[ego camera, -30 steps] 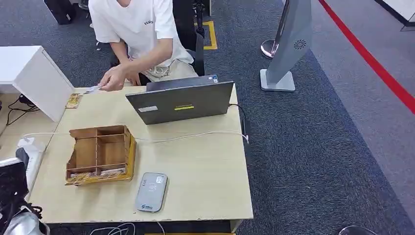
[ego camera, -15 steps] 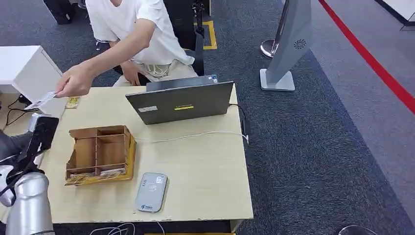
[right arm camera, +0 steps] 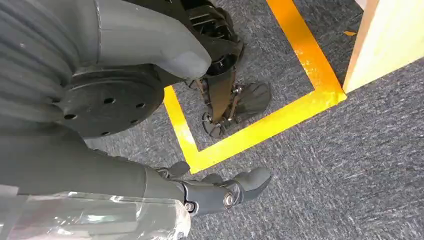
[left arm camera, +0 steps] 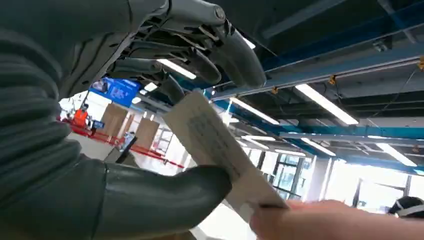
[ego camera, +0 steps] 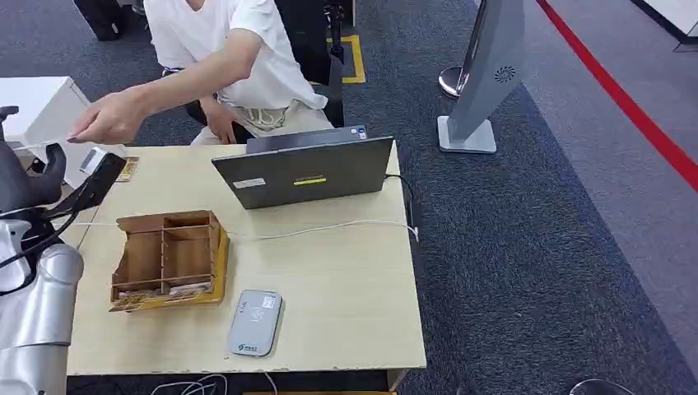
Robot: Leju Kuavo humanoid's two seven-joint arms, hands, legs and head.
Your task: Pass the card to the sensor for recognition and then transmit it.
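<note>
A person across the table holds out a pale card, their fingers on its far end. My left hand is raised at the table's left edge, just below the person's hand. In the left wrist view the card lies between my thumb and my spread fingers, against the thumb and apart from the fingers. The grey card sensor lies flat near the table's front edge. My right hand hangs over the carpet, holding nothing.
A wooden compartment box stands between my left hand and the sensor. An open laptop with a white cable sits at the back of the table. A white box stands at the far left.
My left arm has risen from below the table edge up to the person's hand. The person has reached out leftward with the card and brought it between my thumb and fingers.
</note>
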